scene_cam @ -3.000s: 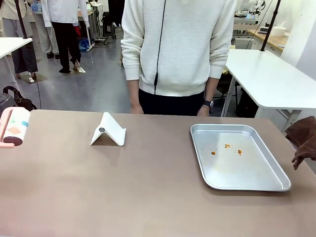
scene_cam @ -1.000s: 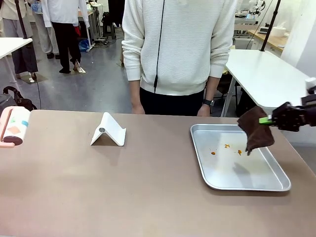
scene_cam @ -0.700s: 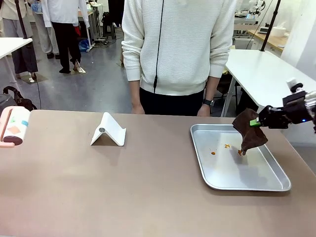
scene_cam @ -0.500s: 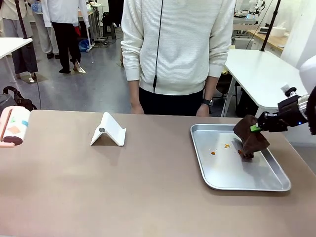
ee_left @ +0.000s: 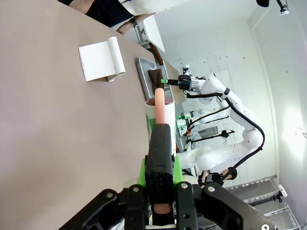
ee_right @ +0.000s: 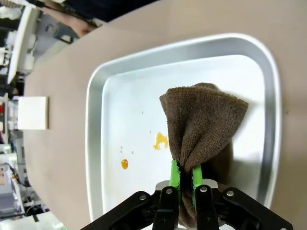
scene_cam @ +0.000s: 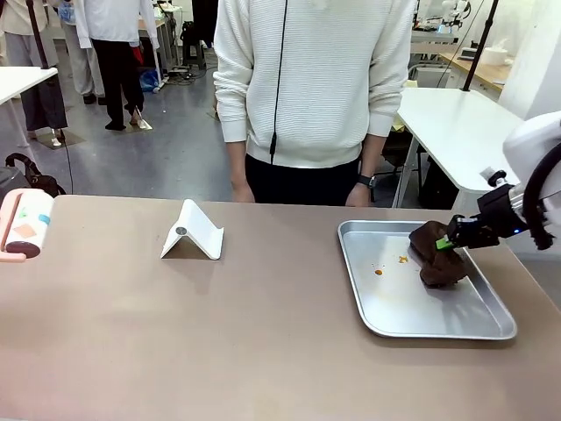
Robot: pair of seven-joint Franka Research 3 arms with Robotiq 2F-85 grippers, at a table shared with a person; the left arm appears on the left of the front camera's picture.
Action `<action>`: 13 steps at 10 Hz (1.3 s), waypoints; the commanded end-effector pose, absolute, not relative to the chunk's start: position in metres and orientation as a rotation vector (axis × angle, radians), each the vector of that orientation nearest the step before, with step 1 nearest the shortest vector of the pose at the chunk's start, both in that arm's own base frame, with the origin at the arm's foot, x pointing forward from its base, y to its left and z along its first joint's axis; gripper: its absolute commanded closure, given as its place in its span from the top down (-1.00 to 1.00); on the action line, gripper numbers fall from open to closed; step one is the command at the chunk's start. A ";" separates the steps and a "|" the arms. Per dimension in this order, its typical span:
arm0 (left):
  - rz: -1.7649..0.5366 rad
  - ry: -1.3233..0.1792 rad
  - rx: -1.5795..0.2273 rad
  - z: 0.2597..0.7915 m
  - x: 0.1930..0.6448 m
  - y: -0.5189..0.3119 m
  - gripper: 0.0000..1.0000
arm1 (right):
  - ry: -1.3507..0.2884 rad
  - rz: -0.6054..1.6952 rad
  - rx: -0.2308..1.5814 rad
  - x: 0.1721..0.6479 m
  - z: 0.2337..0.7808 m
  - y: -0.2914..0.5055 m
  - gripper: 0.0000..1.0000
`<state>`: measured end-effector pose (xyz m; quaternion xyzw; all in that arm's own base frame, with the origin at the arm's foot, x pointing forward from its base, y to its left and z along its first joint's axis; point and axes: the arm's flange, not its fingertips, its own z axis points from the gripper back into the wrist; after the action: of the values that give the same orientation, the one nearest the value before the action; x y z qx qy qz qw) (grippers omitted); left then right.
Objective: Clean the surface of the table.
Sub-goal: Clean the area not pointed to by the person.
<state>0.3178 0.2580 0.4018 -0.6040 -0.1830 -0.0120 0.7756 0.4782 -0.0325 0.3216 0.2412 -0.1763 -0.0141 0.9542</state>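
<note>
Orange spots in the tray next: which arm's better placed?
Right. The right claw is shut on the brown cloth, already in the tray beside the orange spots. The left claw grips a lint roller, far off.

metal tray (scene_cam: 399, 298): right of centre, lying flat, small orange smears (scene_cam: 379, 272) on its floor | brown cloth (scene_cam: 436, 256): bunched inside the tray toward its far right, just beside the smears | white folded stand (scene_cam: 193, 232): left of tray, well apart | pink lint roller (scene_cam: 24, 226): far left edge | person (scene_cam: 311, 88): white sweater, standing at far side | white-topped table (scene_cam: 473, 140): behind, right
</note>
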 end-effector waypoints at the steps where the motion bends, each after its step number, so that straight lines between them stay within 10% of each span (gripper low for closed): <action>1: -0.025 -0.409 -1.310 0.405 0.315 0.256 -0.58 | -0.387 -0.040 0.473 0.482 0.298 -0.018 -0.78; 13: -0.025 -0.409 -1.310 0.405 0.315 0.256 -0.58 | -0.201 0.254 0.607 0.442 0.261 0.110 -0.78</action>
<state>0.3178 0.2581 0.4017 -0.6039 -0.1831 -0.0120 0.7757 0.4641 0.0976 0.2849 0.2872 -0.1318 0.0795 0.9454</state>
